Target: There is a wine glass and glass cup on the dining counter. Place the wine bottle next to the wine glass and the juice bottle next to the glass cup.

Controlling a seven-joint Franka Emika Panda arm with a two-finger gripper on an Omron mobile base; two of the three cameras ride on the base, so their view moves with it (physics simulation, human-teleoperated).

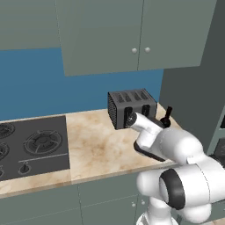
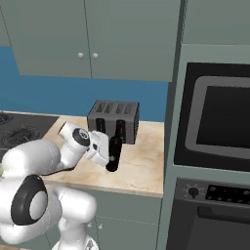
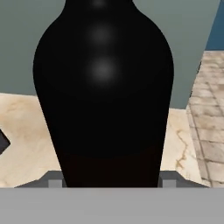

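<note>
Gripper (image 2: 110, 155) clenched on the upright wine bottle (image 2: 115, 149), just in front of the toaster (image 2: 114, 120) on the marbled counter (image 2: 141, 168).

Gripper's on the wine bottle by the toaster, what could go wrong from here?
1. The gripper holds the wine bottle low on its body, so the tall neck could tip during the lift.
2. The toaster stands close behind the bottle; a swing backward could hit it.
3. The wall oven panel rises just right of the counter, limiting room that way.
</note>
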